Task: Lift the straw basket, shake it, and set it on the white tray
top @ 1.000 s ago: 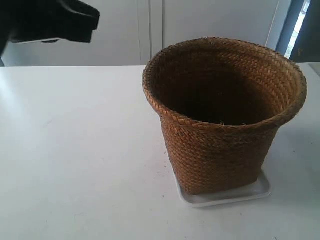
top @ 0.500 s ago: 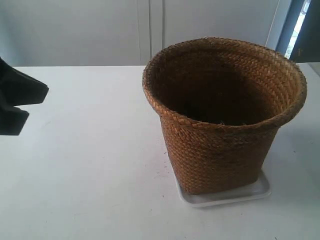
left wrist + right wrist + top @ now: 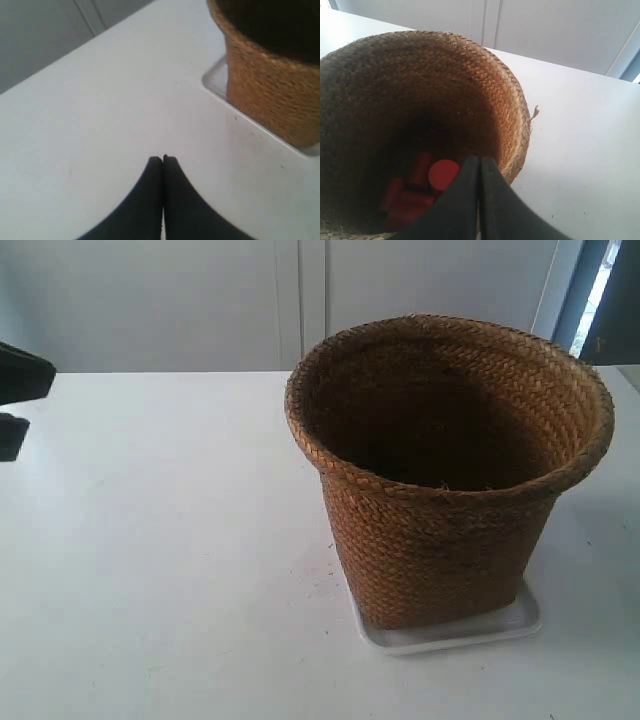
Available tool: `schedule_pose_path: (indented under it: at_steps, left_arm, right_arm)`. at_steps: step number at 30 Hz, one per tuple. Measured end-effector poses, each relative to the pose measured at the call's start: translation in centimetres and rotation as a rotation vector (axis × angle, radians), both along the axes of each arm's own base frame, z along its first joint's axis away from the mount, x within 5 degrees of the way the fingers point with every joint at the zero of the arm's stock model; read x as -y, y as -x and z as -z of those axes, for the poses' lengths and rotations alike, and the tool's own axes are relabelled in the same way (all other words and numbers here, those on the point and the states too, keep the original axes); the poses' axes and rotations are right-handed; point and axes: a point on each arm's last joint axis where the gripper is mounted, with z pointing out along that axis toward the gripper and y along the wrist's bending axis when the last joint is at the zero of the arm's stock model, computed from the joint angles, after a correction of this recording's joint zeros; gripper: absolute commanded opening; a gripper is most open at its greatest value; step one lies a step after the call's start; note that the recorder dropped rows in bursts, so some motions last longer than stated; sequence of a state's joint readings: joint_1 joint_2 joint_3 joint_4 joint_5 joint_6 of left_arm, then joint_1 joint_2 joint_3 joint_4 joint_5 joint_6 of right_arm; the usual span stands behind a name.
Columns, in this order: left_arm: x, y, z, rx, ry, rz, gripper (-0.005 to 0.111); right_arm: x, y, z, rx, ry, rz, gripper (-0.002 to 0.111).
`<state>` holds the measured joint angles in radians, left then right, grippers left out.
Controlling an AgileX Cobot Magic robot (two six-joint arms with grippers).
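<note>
On the counter (image 3: 150, 540) the basket (image 3: 440, 540) stands upright on the tray (image 3: 500, 625). Both claws are pinched shut and empty, the right claw (image 3: 480, 159) over the rim and the left claw (image 3: 163, 159) well away from the tray. A rim bump could tip it, spilling the red cylinders (image 3: 442, 175).

Exterior view: raised, angled down across the counter (image 3: 150, 560), close to the basket (image 3: 440, 550) at frame right. Left wrist view: over the counter, facing the basket's side and the tray (image 3: 215, 80) corner. Right wrist view: very near, peering down into the same basket.
</note>
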<state>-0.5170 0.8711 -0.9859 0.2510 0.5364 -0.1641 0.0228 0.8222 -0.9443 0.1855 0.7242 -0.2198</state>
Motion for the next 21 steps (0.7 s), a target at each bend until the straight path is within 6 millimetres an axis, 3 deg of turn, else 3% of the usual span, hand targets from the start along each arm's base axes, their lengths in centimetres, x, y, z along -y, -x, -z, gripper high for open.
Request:
schedule_pose_path:
  at_steps: [10, 21]
  left_arm:
    - [-3.5, 0.5, 3.5, 0.038, 0.173, -0.207, 0.000]
    - [-6.2, 4.0, 5.7, 0.139, 0.212, -0.354, 0.000]
  right_arm:
    - [0.0, 0.0, 0.0, 0.000, -0.002, 0.001, 0.000]
    - [0.0, 0.0, 0.0, 0.000, -0.002, 0.001, 0.000]
